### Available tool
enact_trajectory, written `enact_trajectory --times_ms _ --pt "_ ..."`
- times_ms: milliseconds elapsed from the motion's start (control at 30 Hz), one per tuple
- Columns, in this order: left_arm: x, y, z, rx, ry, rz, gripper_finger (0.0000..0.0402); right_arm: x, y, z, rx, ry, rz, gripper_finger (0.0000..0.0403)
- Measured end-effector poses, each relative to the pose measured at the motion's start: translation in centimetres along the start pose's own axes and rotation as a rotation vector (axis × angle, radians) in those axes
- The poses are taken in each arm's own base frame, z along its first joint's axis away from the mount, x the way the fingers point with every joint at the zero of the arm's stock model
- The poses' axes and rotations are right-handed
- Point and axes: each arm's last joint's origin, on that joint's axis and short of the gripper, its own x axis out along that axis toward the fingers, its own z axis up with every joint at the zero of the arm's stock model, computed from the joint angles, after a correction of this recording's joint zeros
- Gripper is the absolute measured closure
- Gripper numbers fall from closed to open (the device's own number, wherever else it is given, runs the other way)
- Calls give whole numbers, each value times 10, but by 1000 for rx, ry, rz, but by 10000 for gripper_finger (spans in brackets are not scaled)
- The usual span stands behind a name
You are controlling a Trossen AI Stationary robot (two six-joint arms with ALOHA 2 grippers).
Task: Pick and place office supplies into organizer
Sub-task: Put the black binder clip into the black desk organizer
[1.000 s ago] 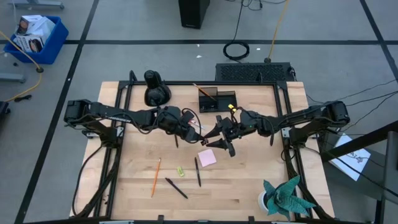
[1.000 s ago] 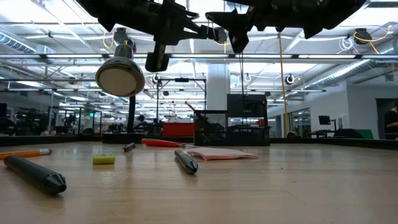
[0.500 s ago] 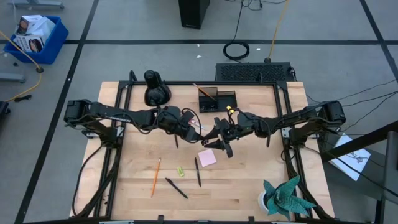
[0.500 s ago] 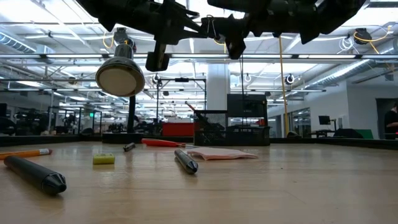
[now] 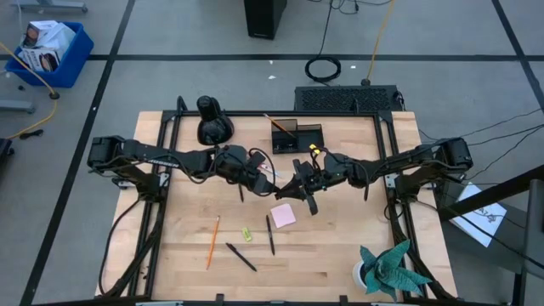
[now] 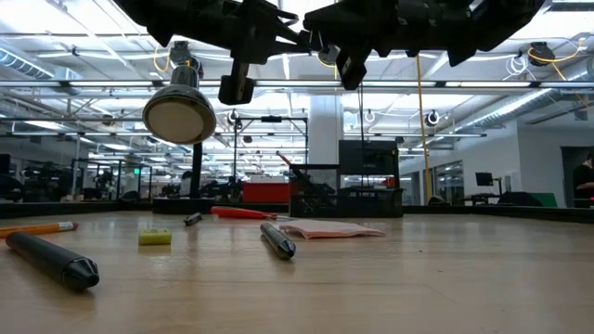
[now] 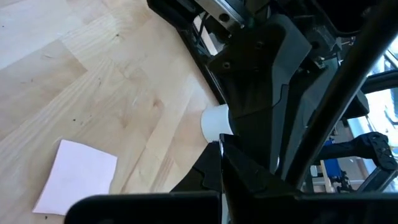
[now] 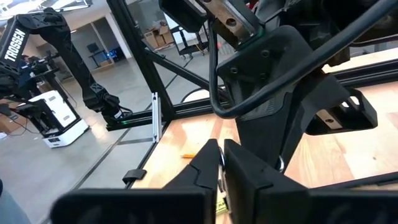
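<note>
Change noted: the right tool [image 5: 295, 192] stood about half open a second ago and has now closed fully; it has also edged a little toward the left tool [image 5: 257, 179].
Right tool, state: fingers pressed together in its own wrist view [image 8: 219, 165], a thin shiny item visible between them. It hangs well above the table [image 5: 357, 255], gripping a small item at the left tool's tips.
Left tool, state: fully closed [image 7: 221, 167], unchanged over the last second, a small thin item seen in its grip. It hangs just beside the right tool at like height.
Meaning for task: judged a handover from the left tool. A small item is being taken by it, on its way to the organizer [image 5: 297, 136].
Organizer, place: beyond both tools at the far edge of the table, apart from them. One thin stick leans out of it.
Sticky-note pad [image 5: 283, 215]: count one. On the table under and just nearward of the right tool, the closest supply to it.
Scissors [image 6: 243, 212]: count one. Red handles flat on the table, about beneath the left tool.
Pens: two certain, one [image 5: 270, 235] nearward of the pad and one [image 5: 240, 257] further nearward, toward the left tool's side. A short dark stick [image 5: 240, 194] beside the left tool may be a third; cannot confirm.
Pencil [image 5: 212, 241]: count one, well out on the left tool's side.
Yellow-green bit [image 5: 246, 233]: count one, between pencil and pens.
Outstanding: every counted supply on the table awaits placement.
</note>
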Motion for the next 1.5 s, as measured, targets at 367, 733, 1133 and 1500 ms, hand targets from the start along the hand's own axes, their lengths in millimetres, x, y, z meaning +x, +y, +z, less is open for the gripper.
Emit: enact_trajectory --times_ms 367,733,1133,1500 --pt "0 1 1 10 -11 6 389 -1 0 1 0 1 -6 401" --pt "-2 11 4 -9 -52 117 281 -1 -2 -5 16 59 -15 402" --pt "-36 15 5 74 -100 357 227 -20 -14 10 -2 36 -187 403" --pt "-106 -35 11 306 -489 389 227 -45 -52 24 42 -12 -437 403"
